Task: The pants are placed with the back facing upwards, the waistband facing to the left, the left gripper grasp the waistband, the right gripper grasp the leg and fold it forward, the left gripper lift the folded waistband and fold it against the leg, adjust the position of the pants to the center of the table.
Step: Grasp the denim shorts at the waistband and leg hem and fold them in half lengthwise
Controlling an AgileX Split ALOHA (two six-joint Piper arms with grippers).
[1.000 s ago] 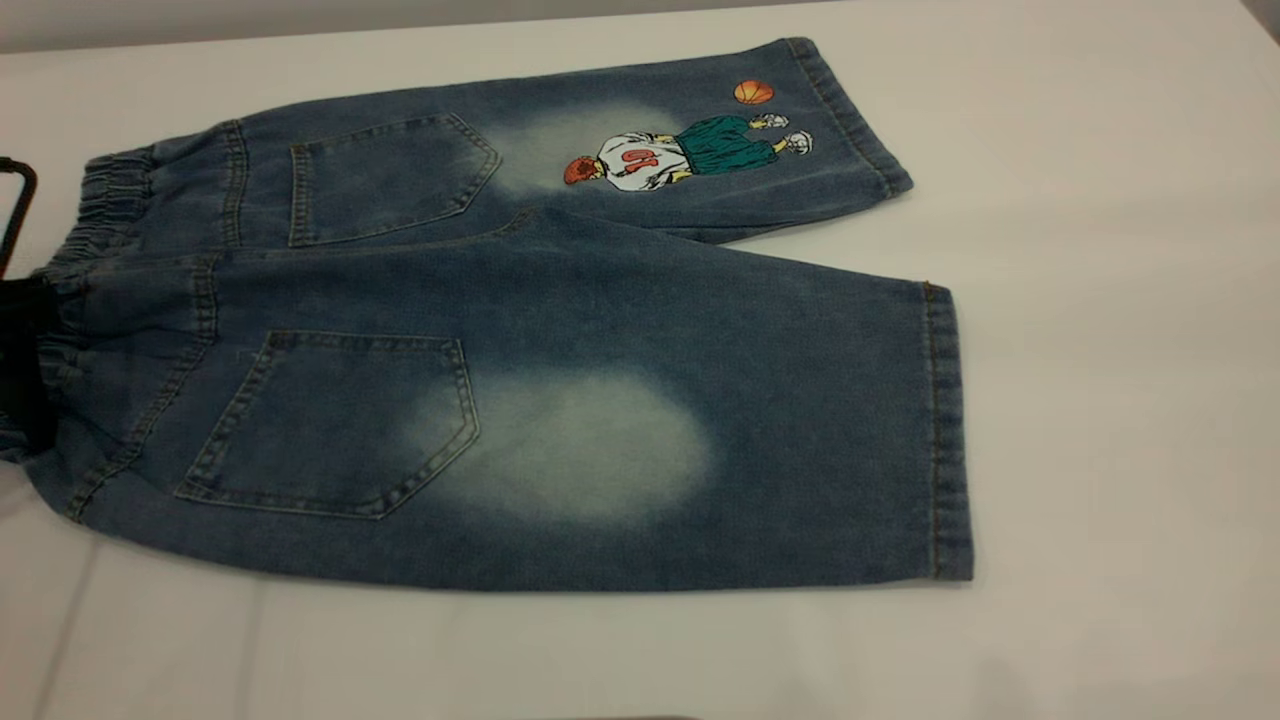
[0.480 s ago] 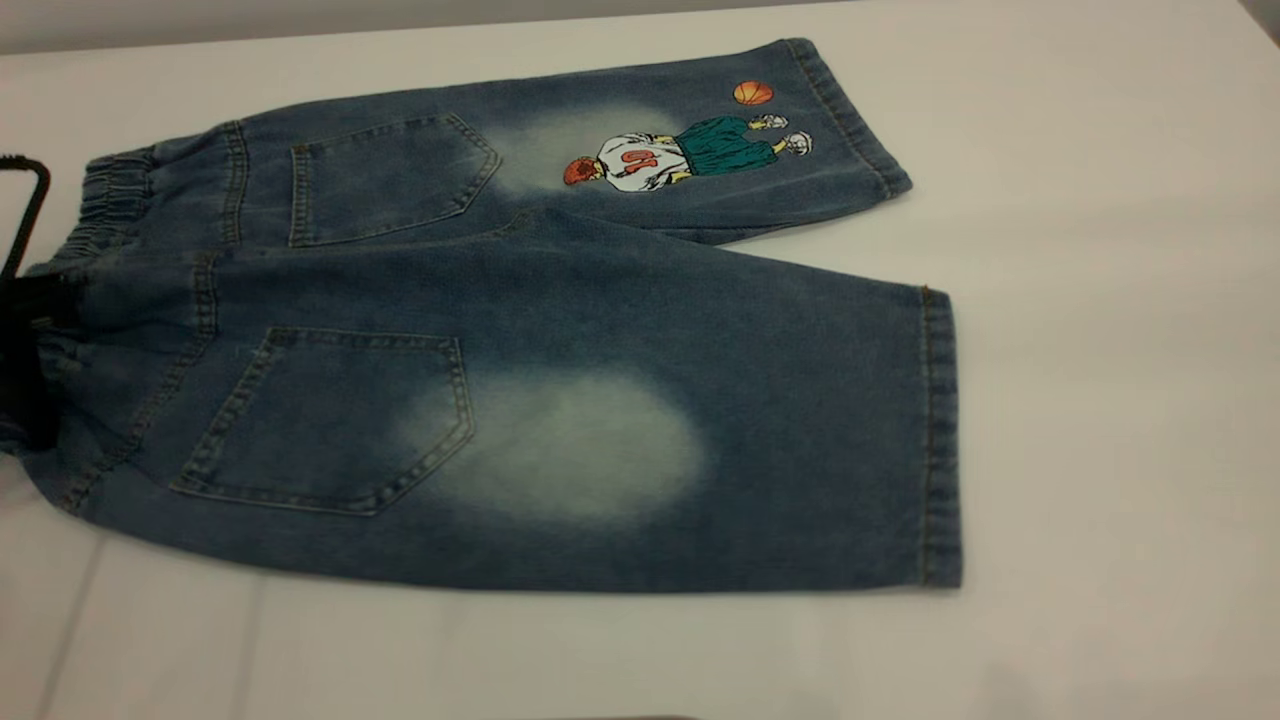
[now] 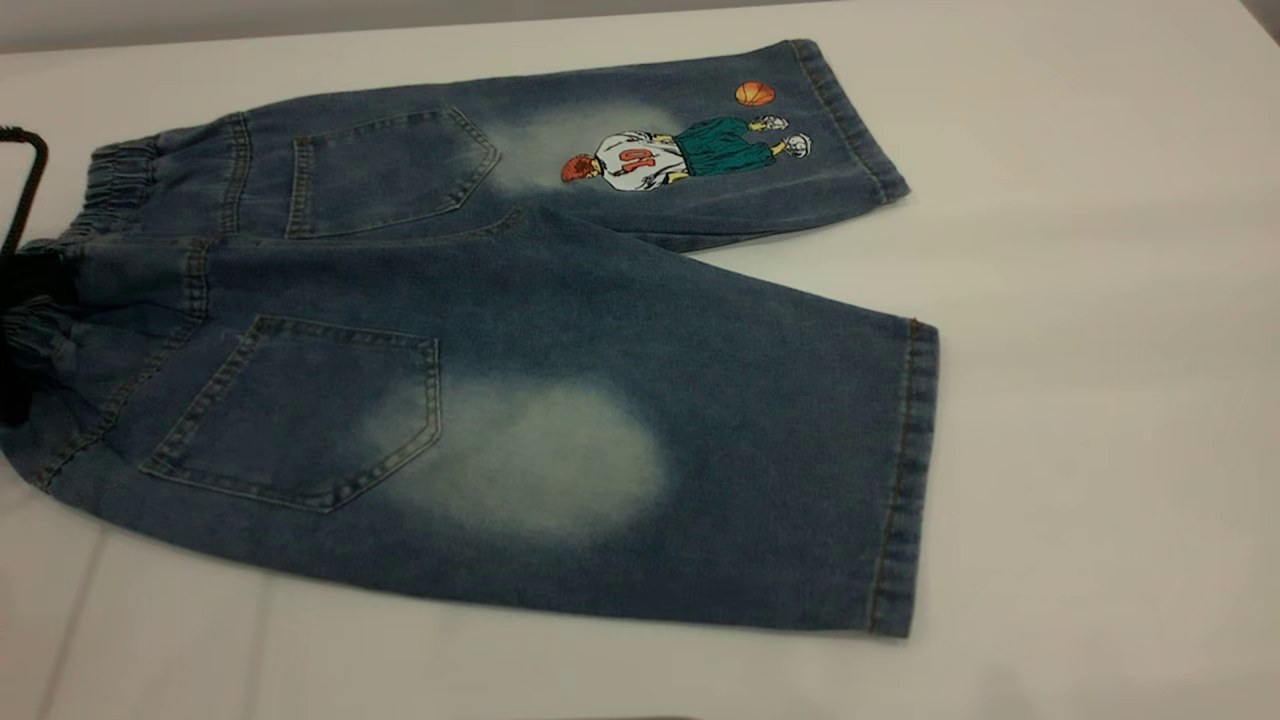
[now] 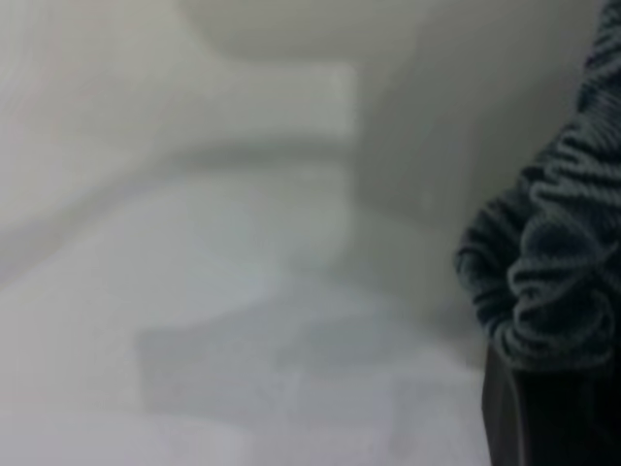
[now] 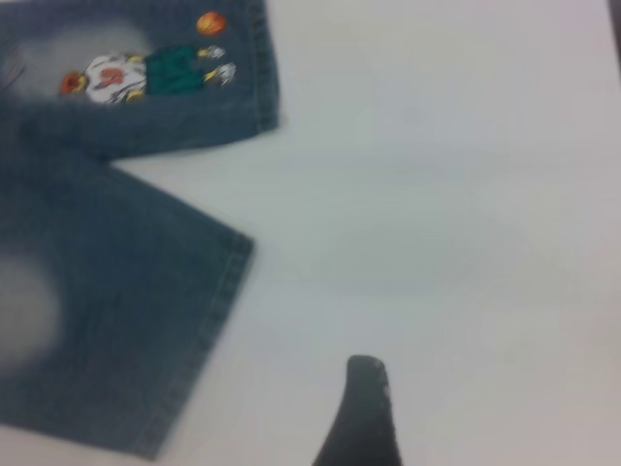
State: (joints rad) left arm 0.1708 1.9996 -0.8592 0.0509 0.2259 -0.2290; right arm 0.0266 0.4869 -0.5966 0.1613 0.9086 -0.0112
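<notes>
The pants [image 3: 560, 330], blue denim shorts, lie back up on the table [image 3: 1100, 400], two pockets showing. Their gathered waistband [image 3: 115, 185] points left. At the left edge my left gripper [image 3: 18, 345] is shut on the waistband; the left wrist view shows puckered denim [image 4: 553, 282] bunched over a black finger [image 4: 543, 417]. The plain leg [image 3: 780, 450], with its pale oval patch, is the near one; the far leg carries the cartoon print [image 3: 680, 150]. My right gripper [image 5: 432, 432] hovers over bare table beside the leg's hem [image 5: 209, 340], open, one fingertip [image 5: 365, 388] showing.
A black braided cable [image 3: 28, 180] loops up from the left gripper. Bare white table stretches to the right of the hems and along the near edge. The right gripper is outside the exterior view.
The pants have turned on the table: the plain leg's hem swung left and toward the near edge, and the waistband end shifted slightly, held by the left gripper.
</notes>
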